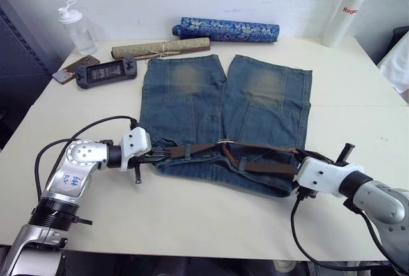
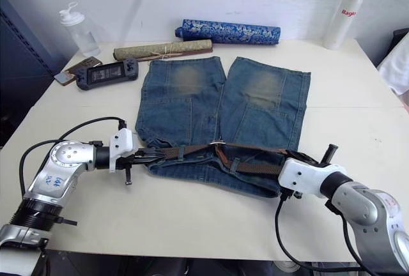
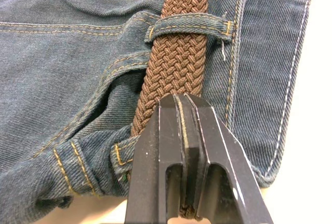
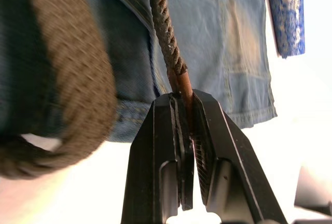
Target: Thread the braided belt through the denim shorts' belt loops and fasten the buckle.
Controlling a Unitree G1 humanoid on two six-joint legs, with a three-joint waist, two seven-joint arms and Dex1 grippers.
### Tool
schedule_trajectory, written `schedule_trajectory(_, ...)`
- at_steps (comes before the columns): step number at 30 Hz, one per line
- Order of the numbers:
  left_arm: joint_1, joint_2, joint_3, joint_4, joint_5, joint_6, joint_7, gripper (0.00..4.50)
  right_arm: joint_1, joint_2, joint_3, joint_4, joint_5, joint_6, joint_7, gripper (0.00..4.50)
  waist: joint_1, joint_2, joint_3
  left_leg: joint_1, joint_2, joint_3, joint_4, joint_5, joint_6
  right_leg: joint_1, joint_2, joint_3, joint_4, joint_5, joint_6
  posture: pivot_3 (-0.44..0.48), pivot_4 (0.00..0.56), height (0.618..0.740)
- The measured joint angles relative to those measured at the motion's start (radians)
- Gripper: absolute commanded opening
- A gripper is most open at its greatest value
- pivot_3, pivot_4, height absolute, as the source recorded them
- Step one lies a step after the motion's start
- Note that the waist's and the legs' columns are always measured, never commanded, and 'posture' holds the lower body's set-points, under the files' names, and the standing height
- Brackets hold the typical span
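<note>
We note both jaws clamped on the braided belt [image 1: 211, 147] lying across the denim shorts [image 1: 223, 103] mid-frame: left gripper [image 3: 182, 102] lower left, right gripper [image 4: 185, 98] lower right.

A pale cream tabletop [image 1: 192, 218] carries everything here. Spread across its middle lie the denim shorts [image 1: 220, 107], legs pointing toward the far wall, waistband nearest the front edge. Along the far side there's a rolled blue patterned fabric [image 1: 227, 30], and just in front of it a rolled tan mat [image 1: 160, 47]. At the far left corner stands a clear bottle [image 1: 77, 28], with a dark handheld game console [image 1: 105, 71] and a small brown phone [image 1: 71, 69] beside it. Far right, a tall white bottle [image 1: 345, 13] stands upright.
</note>
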Motion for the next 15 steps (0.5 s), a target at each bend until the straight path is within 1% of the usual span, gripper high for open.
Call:
schedule_trajectory(4,-0.002,-0.003,0.011,0.064,0.000,-0.051,0.005,0.07,0.057,0.001,0.026,-0.013,0.007,-0.114,-0.001,0.00,-0.005,0.004,-0.002,0.002,0.001,0.001,0.000,-0.001,0.001,0.004,0.000,-0.001,0.000,-0.002,-0.001,0.000,0.150,0.637)
schedule_trajectory(8,-0.014,-0.015,0.031,0.110,-0.003,-0.069,0.006,0.07,0.100,0.028,0.096,-0.023,-0.015,-0.179,-0.014,0.00,-0.006,0.004,-0.002,0.005,0.002,0.001,0.000,-0.003,0.006,0.010,0.001,-0.002,0.000,-0.006,-0.005,0.000,0.150,0.637)
schedule_trajectory(9,-0.018,-0.023,0.040,0.123,-0.009,-0.064,0.006,0.07,0.103,0.038,0.117,-0.023,-0.028,-0.184,-0.019,0.00,-0.006,0.004,-0.002,0.010,0.002,0.001,0.000,-0.003,0.006,0.011,0.001,-0.002,0.000,-0.006,-0.005,0.000,0.150,0.637)
schedule_trajectory(12,-0.020,-0.029,0.069,0.130,-0.041,-0.006,-0.003,0.07,0.087,0.077,0.166,-0.025,-0.067,-0.173,-0.035,0.00,-0.007,0.001,-0.001,0.010,0.002,0.000,0.000,-0.003,0.005,0.010,0.002,-0.002,0.001,-0.006,-0.004,0.000,0.150,0.637)
schedule_trajectory(15,-0.009,-0.029,0.103,0.106,-0.083,0.077,-0.009,0.07,0.057,0.121,0.206,-0.032,-0.079,-0.114,-0.035,0.00,-0.010,-0.002,0.000,0.010,0.002,-0.002,0.000,-0.004,0.004,0.010,0.003,-0.002,0.002,-0.006,-0.002,0.000,0.150,0.637)
